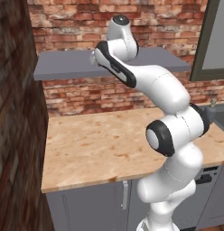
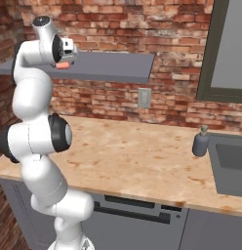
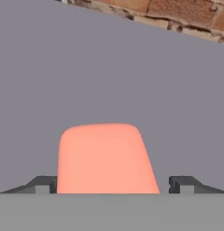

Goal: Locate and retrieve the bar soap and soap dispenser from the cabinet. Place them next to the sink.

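Two-finger gripper (image 3: 108,185) open, dark tips either side of flat salmon-pink bar soap (image 3: 106,158), w/ gap on right only. Soap lies on flat grey cabinet shelf (image 3: 132,76). Dark grey pump soap dispenser (image 2: 200,142) upright on wood counter (image 2: 137,161), just beside sink (image 2: 230,163).

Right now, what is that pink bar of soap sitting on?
The bar soap lies flat on the grey shelf of the cabinet, between the fingertips of the gripper. Its near end is cut off by the grey band across the bottom of the hand view, and its underside is hidden.

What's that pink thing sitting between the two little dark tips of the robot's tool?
In the hand view, the bar soap lies on the grey cabinet shelf between the tool tips, a gap on the right only.
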Available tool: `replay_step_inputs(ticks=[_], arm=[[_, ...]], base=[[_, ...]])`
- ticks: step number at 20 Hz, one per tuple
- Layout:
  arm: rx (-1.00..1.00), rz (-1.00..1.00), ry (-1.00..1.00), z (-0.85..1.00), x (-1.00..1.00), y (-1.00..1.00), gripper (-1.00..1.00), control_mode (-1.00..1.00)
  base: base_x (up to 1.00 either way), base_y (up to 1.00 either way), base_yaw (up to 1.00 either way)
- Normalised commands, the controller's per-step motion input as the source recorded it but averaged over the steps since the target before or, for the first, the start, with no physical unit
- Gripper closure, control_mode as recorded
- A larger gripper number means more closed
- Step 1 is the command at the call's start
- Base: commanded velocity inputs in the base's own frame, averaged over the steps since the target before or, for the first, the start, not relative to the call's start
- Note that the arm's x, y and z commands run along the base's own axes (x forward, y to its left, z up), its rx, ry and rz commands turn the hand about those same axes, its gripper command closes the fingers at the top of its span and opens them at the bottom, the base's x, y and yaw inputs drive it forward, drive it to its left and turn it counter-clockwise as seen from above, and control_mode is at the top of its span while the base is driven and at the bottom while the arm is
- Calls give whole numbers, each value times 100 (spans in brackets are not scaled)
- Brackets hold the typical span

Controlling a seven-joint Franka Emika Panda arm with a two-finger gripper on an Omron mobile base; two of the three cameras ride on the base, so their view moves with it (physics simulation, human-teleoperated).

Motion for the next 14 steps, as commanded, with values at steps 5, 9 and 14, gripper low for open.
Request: replay_step_inputs(ticks=[5,9,14], arm=[[0,0,6,-34,-3,12,100,-100],[0,0,0,0,0,0,100,-100],[0,-5,-2,0,-13,-36,100,-100]], base=[[0,0,0],[0,0,0],[0,0,0]])
